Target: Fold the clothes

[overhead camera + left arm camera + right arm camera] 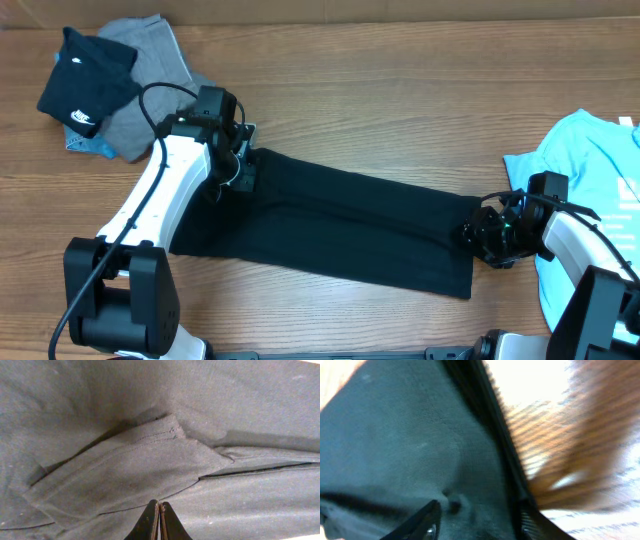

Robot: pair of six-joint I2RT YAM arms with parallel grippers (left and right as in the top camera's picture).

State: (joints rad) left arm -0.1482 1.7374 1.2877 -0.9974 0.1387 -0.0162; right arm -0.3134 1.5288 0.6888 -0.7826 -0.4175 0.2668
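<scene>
At the upper left of the overhead frame lies a small black garment with a white logo, heaped on a grey garment. Both are clear of my work.

Just right of them, my left gripper hovers above the upper-left end of the black T-shirt. My left wrist view shows that gripper at bottom centre of the frame, its two fingers pressed flat together with no gap. No cloth is caught between them. Above them a stitched hem fold of the shirt lies in layers.

The T-shirt is flat on the wooden table, folded into a long band slanting from centre-left down to the lower right.

At the band's right end is my right gripper, touching the shirt's short edge. My right wrist view is blurred, but that gripper is unclenched, with its fingers standing apart along the bottom of the frame. The shirt's dark edge runs between them.

A light blue garment lies at the far right edge.
</scene>
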